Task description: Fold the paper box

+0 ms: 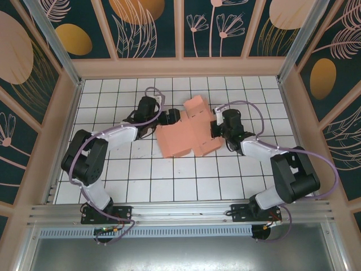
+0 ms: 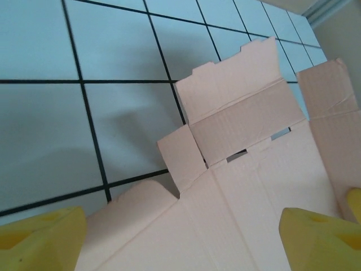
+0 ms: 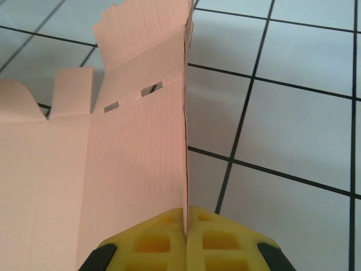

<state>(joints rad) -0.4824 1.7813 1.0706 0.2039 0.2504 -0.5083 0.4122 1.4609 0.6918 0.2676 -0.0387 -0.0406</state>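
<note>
The paper box [image 1: 179,135], a flat salmon sheet, lies on the white-tiled desk [image 1: 186,180] between the two sets of jaws. Its long axis slants from nearer than the left jaws to beyond the right jaws, slotted flap end farthest. The right jaws pinch its right edge. The left jaws stand wide, straddling its left edge.

Paper box [image 1: 183,132] salmon-pink; table [image 1: 169,180] white, black grid; right tool fingers [image 3: 163,243] yellow.
</note>
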